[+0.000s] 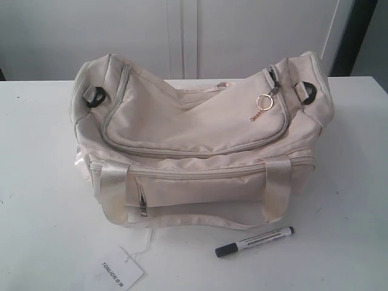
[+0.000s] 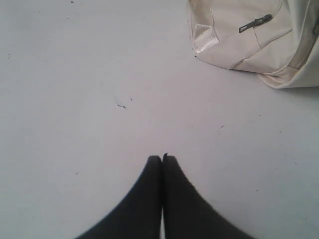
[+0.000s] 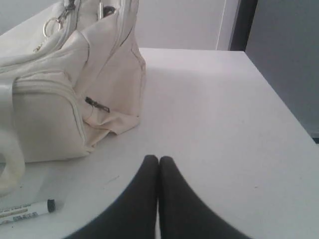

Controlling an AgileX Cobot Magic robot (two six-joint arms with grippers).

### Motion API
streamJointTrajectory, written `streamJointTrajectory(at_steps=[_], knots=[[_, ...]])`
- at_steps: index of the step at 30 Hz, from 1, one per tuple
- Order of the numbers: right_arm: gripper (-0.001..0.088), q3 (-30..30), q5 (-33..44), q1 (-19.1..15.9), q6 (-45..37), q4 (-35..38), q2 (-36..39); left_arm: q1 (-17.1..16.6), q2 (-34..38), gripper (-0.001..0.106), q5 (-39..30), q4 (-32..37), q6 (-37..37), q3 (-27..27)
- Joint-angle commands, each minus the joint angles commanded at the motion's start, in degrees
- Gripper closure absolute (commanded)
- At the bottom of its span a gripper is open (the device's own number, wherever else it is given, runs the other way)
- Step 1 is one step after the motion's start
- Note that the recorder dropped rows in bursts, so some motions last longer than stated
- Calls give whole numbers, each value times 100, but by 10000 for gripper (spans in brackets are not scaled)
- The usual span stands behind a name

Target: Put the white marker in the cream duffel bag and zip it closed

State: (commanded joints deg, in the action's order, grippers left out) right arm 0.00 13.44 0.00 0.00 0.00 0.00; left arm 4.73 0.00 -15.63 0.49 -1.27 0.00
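The right claw [image 3: 158,159] hung low over the table [image 3: 214,114] with its two dark fingers pressed tip to tip and nothing between them. Closest to it, off to one side and a little short of the fingertips, the marker [image 3: 27,210] lay flat on the table, its small black plug end turned toward the claw. It was outside the bag [image 3: 65,89] and just clear of the bag's front edge. Farther out from that claw on the same side sat the bag itself, one end panel facing the claw, with its gold ring pull [image 3: 50,25] up near the top. The left claw [image 2: 162,158] was likewise closed and held nothing. Only bare table lay under it, and the bag's other end [image 2: 249,40] stood well ahead and off to the side. From across the room the bag's curved top zip looked drawn shut, and a white tag [image 1: 121,270] lay on the table before the bag.
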Motion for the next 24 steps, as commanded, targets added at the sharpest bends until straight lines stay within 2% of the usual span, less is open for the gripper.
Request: streamJointTrajectory(at_steps=[12, 18, 24], knots=[[868, 0, -1675, 0, 0, 0, 0, 0, 0, 1053, 0, 0, 0, 0], [868, 0, -2081, 0, 0, 0, 0, 0, 0, 1053, 0, 0, 0, 0], [868, 0, -2019, 0, 0, 0, 0, 0, 0, 1053, 0, 0, 0, 0]])
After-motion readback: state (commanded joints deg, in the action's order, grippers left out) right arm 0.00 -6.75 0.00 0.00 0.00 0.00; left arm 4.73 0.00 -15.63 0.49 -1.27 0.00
